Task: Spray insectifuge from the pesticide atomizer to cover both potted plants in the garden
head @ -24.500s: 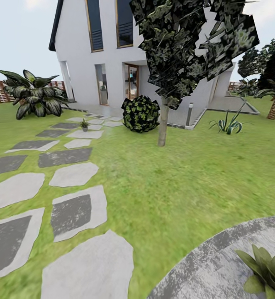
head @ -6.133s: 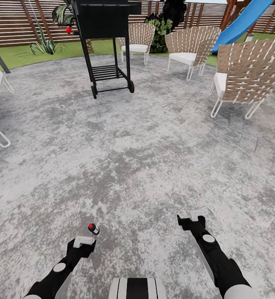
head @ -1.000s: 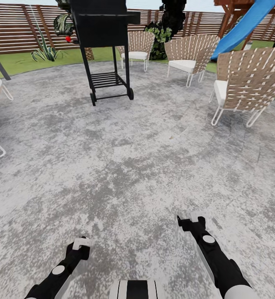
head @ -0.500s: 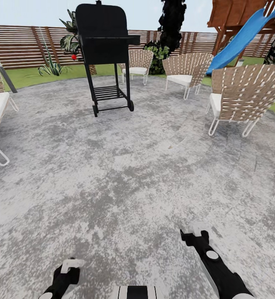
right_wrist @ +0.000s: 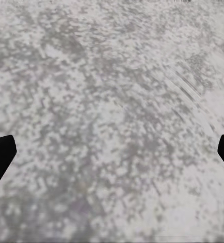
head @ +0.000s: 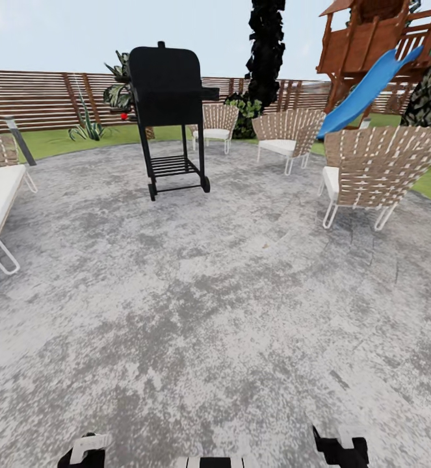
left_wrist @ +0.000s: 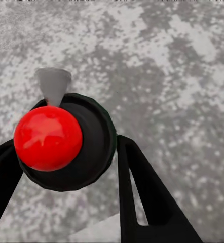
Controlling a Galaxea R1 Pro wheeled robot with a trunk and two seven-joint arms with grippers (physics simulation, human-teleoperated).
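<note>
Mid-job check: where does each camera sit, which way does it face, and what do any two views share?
Head view: high, facing across the patio to grill, chairs, fence; both end effectors at its bottom edge.
Left wrist view: looks along the left end effector at the pesticide atomizer.
Right wrist view: faces paving; right end effector fingertips apart.
All share the paving.

Head forward over patio (head: 228, 312); wrists close, downward.

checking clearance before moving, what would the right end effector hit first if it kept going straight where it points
Probably the grey patio paving: the right end effector is open with nothing between its fingers, and paving is what lies ahead. How far off is unclear.
</note>
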